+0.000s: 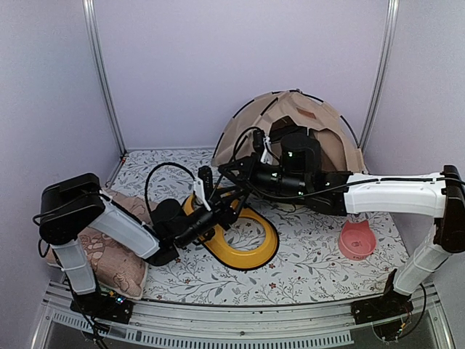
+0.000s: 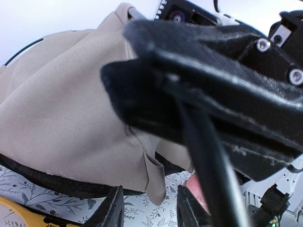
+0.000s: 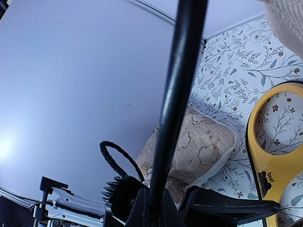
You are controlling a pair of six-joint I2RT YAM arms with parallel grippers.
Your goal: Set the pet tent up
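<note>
Right end effector (image 3: 154, 204) clamps tent pole (image 3: 182, 71); left end effector (image 2: 149, 210) part-open, apparently free, by yellow tray (image 1: 251, 259).

Count: 1 pet tent (image 1: 320, 127), 1 yellow tray (image 1: 254, 251), 1 pink bowl (image 1: 357, 240), 1 patterned cushion (image 1: 109, 258), 1 floral table cover (image 1: 305, 273). Robot arms: 2, left arm (image 1: 123, 229) and right arm (image 1: 392, 195). Number of tent poles: can't tell, partly hidden
</note>
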